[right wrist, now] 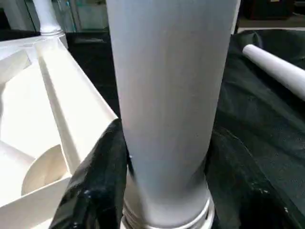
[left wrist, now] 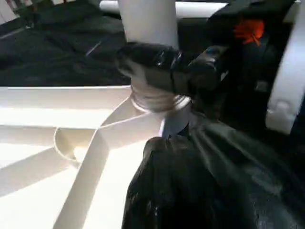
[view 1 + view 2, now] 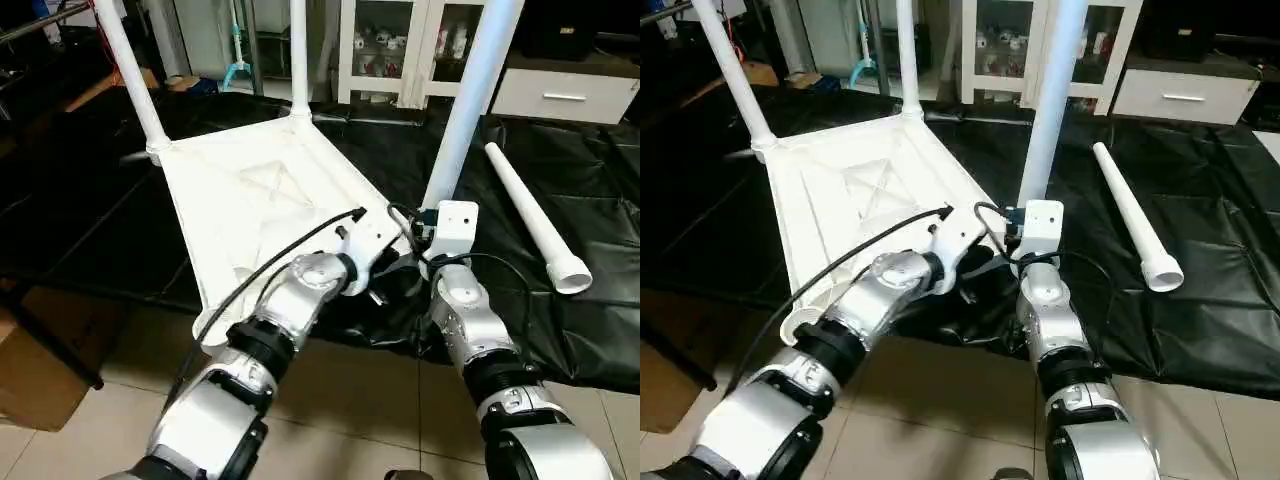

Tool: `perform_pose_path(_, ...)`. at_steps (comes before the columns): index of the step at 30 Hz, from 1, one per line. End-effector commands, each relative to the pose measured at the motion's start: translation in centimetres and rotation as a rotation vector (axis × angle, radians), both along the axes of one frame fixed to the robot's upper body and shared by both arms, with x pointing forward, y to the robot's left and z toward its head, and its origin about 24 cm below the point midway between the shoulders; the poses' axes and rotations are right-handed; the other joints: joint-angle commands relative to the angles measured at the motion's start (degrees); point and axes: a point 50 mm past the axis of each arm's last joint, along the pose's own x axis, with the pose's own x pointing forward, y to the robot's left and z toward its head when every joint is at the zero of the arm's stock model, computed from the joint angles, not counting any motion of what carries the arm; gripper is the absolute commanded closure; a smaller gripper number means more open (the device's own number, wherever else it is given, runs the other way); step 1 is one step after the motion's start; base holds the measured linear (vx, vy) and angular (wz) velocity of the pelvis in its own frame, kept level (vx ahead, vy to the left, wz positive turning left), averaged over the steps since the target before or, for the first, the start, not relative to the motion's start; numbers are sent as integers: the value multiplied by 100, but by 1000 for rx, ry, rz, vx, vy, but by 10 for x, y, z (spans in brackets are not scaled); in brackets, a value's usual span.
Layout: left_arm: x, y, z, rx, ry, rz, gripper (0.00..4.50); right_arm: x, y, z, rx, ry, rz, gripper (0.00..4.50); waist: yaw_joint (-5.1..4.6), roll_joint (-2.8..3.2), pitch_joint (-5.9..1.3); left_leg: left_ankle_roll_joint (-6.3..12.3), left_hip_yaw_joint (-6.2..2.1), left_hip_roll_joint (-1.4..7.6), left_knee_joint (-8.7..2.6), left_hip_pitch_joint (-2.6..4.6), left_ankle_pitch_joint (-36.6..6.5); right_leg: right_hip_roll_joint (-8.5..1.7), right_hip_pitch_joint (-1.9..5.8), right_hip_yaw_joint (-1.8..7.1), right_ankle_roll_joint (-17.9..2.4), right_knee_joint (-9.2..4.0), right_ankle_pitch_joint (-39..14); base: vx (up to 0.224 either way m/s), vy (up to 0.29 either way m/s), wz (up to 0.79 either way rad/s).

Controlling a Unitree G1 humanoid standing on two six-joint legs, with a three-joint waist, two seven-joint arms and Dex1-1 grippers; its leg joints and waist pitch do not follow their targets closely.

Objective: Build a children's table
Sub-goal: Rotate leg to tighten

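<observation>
The white table top lies upside down on a black sheet, its X ribs facing up. Legs stand upright in its far-left corner and far corner. A third leg stands in the near-right corner socket. My right gripper is shut on this leg just above its threaded base, one black finger lying along it. My left gripper is shut on the rim at the same corner, beside the right one. A fourth leg lies loose on the sheet to the right. The near-left socket is empty.
The black sheet is bunched up against the near-right corner. A glass-door cabinet and a white drawer unit stand behind. A cardboard box sits on the tiled floor at the near left.
</observation>
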Motion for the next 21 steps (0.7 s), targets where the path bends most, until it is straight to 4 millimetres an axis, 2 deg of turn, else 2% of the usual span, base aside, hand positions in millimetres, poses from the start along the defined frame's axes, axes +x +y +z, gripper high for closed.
perform_pose_path(1,0,3,1,8,-17,-20,450,-6,-15,-13,-30,46,-60,259,-108,-88,-339,-388,-328,329,-647,216,-3839,-72,14,22,-552,-362,-2820,0,0,0)
perform_pose_path(2,0,5,1,10,-20,-22,450,-6,-15,-13,-33,41,-62,259,-100,-80,-354,-364,-327,334,-652,190,-3722,-70,23,39,-619,-328,-2636,0,0,0)
perform_pose_path(3,0,11,1,15,-36,-41,450,-6,-15,-9,-21,5,-39,259,-98,-89,-375,-285,-314,343,-658,135,-3446,-61,45,70,-766,-270,-2251,0,0,0)
perform_pose_path(4,0,14,1,17,-44,-47,450,-7,-15,-7,-17,-9,-23,259,-71,-101,-387,-146,-279,345,-646,116,-3195,-69,46,94,-900,-264,-1953,0,0,0)
perform_pose_path(5,1,17,1,20,-53,-55,450,-7,-14,-6,-13,-24,-6,203,-61,-97,-389,-94,-265,348,-639,112,-3092,-72,41,104,-963,-249,-1825,0,0,0)
perform_pose_path(6,1,23,2,22,-64,-61,450,-10,-13,-1,-8,-67,42,203,-69,-112,-405,17,-247,348,-626,92,-2882,-69,69,112,-1061,-211,-1604,0,0,0)
perform_pose_path(7,2,29,3,22,-68,-65,450,-13,-13,3,-4,-106,82,187,-33,-104,-418,145,-229,358,-617,96,-2618,-73,88,121,-1108,-190,-1389,0,0,0)
perform_pose_path(8,2,33,4,16,-67,-73,418,-16,-13,7,11,-139,121,181,-14,-103,-421,212,-220,364,-610,103,-2479,-71,88,128,-1143,-178,-1235,0,0,0)
perform_pose_path(9,3,36,4,8,-58,-73,410,-19,-15,10,21,-160,144,170,33,-149,-452,501,-186,366,-561,81,-1976,-75,118,151,-1220,-101,-782,63,-16,10)
perform_pose_path(10,3,37,4,2,-47,-71,410,-21,-17,13,28,-178,158,157,51,-146,-460,608,-179,369,-543,88,-1789,-74,110,160,-1257,-76,-633,76,-22,11)
perform_pose_path(11,3,38,5,-1,-43,-72,410,-24,-18,15,32,-192,173,157,67,-147,-470,805,-166,366,-506,86,-1447,-59,101,164,-1306,-44,-438,76,-22,11)
perform_pose_path(12,4,38,4,3,-34,-82,391,-31,-23,22,37,-228,205,143,53,-150,-481,901,-164,357,-480,65,-1250,-62,122,169,-1331,-16,-311,83,-19,5)
perform_pose_path(13,4,38,4,4,-34,-83,375,-32,-24,22,38,-231,208,137,89,-137,-514,1127,-189,368,-421,20,-684,-84,170,172,-1321,61,83,82,-11,-1)
perform_pose_path(14,3,36,3,8,-38,-103,368,-38,-26,26,37,-247,246,126,103,-124,-530,1247,-187,358,-382,29,-410,-68,145,170,-1345,99,338,82,-11,-1)
perform_pose_path(15,2,33,2,8,-32,-123,365,-42,-30,29,34,-258,268,114,150,-116,-563,1517,-193,348,-296,61,252,-46,124,171,-1395,165,933,80,-8,2)
perform_pose_path(16,0,29,2,7,-20,-148,359,-47,-34,32,30,-267,280,105,180,-117,-576,1762,-191,336,-244,63,776,-34,121,176,-1443,208,1289,68,-6,2)
perform_pose_path(18,-2,25,1,-12,11,-171,324,-51,-39,35,21,-271,284,82,254,-97,-576,1940,-182,326,-207,66,1171,-15,100,171,-1453,219,1321,34,-3,1)
perform_pose_path(20,-3,22,2,-25,30,-189,324,-55,-43,37,19,-271,291,82,300,-107,-539,1901,-161,337,-237,37,851,-29,97,173,-1458,176,791,0,0,0)
perform_pose_path(21,-5,18,2,-35,49,-205,313,-59,-49,41,8,-274,294,61,341,-60,-509,1759,-155,353,-274,38,390,-39,100,173,-1447,136,266,0,0,0)
